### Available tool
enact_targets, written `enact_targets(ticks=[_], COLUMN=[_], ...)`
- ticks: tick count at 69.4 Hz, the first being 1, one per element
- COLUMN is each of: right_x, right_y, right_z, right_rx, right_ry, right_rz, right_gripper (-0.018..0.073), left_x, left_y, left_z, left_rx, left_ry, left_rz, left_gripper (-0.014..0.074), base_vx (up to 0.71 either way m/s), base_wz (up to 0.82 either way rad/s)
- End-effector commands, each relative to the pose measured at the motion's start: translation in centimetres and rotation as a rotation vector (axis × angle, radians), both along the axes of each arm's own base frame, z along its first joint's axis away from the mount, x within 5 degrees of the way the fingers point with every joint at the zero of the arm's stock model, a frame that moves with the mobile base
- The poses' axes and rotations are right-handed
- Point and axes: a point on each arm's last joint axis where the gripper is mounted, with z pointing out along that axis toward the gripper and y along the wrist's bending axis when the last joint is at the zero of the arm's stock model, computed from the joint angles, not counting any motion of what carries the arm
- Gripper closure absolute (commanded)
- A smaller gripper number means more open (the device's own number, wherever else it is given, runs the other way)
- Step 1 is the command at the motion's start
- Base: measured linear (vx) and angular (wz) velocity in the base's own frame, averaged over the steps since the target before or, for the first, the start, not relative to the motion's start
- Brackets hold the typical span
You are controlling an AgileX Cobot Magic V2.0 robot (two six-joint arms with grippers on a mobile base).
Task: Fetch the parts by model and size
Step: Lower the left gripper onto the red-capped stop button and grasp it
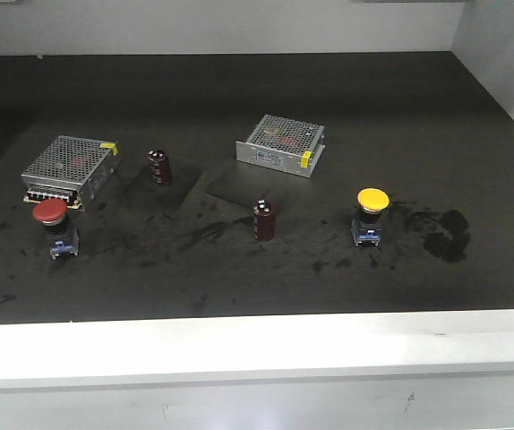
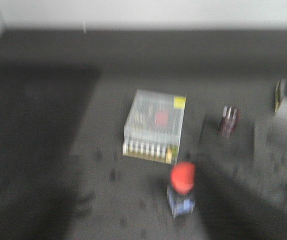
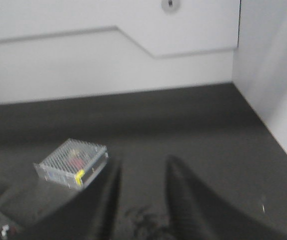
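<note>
A red-capped push button (image 1: 49,212) on a black body with a blue base stands at the left front of the dark mat (image 1: 239,90). The blurred left wrist view shows this red button (image 2: 182,177) from above, just in front of a mesh box; no fingers of the left gripper appear there. A yellow-capped push button (image 1: 372,199) stands at the right front. My right gripper (image 3: 143,162) hangs open over bare mat, its two dark fingers (image 3: 108,195) apart with nothing between them. The yellow button is out of the right wrist view. Neither arm shows in the front view.
Two silver mesh boxes (image 1: 69,168) (image 1: 280,143) lie behind the buttons. Two dark brown cylinders (image 1: 160,167) (image 1: 264,219) stand between them. Dark smudges (image 1: 445,235) mark the mat at the right. A white ledge (image 1: 257,345) runs along the front, and white walls close the back and right.
</note>
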Motion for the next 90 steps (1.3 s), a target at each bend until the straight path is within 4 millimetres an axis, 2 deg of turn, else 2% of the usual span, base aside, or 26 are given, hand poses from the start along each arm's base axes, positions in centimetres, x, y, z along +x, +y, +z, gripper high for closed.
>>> enact_targets(ticks=[1, 10, 19, 34, 53, 62, 82, 90], right_x=[0.4, 0.9, 1.0, 1.0, 1.0, 1.0, 1.0, 1.0], right_y=[0.1, 0.1, 0.1, 0.1, 0.1, 0.1, 0.1, 0.1], right_z=[1.1, 0.5, 0.5, 0.5, 0.5, 0.5, 0.5, 0.5], right_rx=[-0.006, -0.010, -0.010, -0.007, -0.007, -0.007, -0.007, -0.007], right_ry=[-0.050, -0.012, -0.012, -0.011, -0.011, -0.015, -0.016, -0.015], right_rz=[0.006, 0.003, 0.004, 0.004, 0.004, 0.004, 0.004, 0.004], right_gripper=[0.0108, -0.0075, -0.0153, -0.0123, -0.0070, -0.0066, -0.0057, -0.0052], left_x=[0.6, 1.3, 1.4, 2.1, 5.1, 6.9, 11.9, 14.1], left_y=[0.0, 0.0, -0.1, -0.4, -0.9, -2.0, -4.2, -4.2], left_z=[0.8, 0.3, 0.4, -0.1, -3.0, -3.6, -2.9, -4.3], left_rx=[-0.009, -0.007, -0.034, -0.101, -0.115, -0.113, -0.144, -0.126], left_ry=[-0.032, -0.004, -0.012, 0.017, 0.184, 0.240, 0.361, 0.493], left_rz=[0.001, 0.001, -0.004, -0.014, -0.032, -0.075, -0.093, -0.020], left_gripper=[-0.0050, -0.0076, -0.0062, -0.0062, -0.0062, -0.0062, -0.0052, -0.0049], base_vx=[0.00, 0.00, 0.00, 0.00, 0.00, 0.00, 0.00, 0.00], base_wz=[0.00, 0.00, 0.00, 0.00, 0.00, 0.00, 0.00, 0.00])
